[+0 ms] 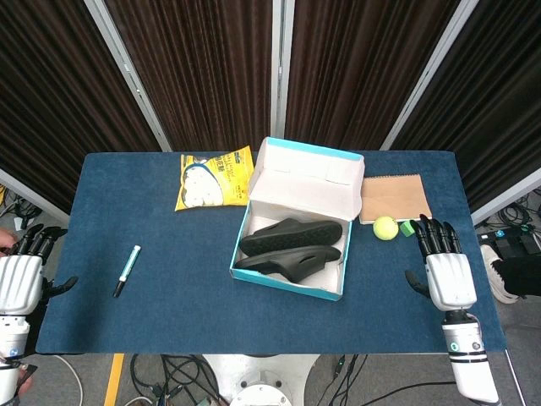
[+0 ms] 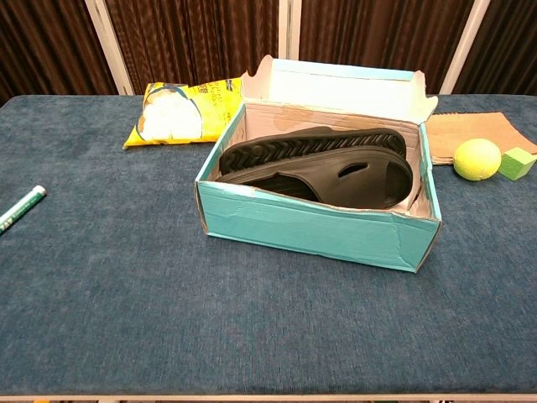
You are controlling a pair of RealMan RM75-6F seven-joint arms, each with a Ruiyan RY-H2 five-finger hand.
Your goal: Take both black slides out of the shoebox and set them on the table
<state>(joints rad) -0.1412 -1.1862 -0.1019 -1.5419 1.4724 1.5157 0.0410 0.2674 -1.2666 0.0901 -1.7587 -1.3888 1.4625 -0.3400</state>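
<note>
Two black slides lie inside the open teal shoebox (image 1: 287,282) (image 2: 310,227) at the table's middle. One slide (image 1: 292,234) (image 2: 310,144) lies sole up toward the back; the other slide (image 1: 292,262) (image 2: 352,178) rests upright in front of it. The lid stands open at the back. My left hand (image 1: 21,275) hovers at the table's left edge, fingers spread and holding nothing. My right hand (image 1: 445,266) hovers at the right edge, to the right of the box, fingers spread and empty. Neither hand shows in the chest view.
A yellow snack bag (image 1: 213,179) (image 2: 180,109) lies behind the box to the left. A marker pen (image 1: 128,270) (image 2: 20,206) lies on the left. A brown notebook (image 1: 393,199), a yellow-green ball (image 1: 385,227) (image 2: 477,159) and a green cube (image 2: 517,162) sit right of the box.
</note>
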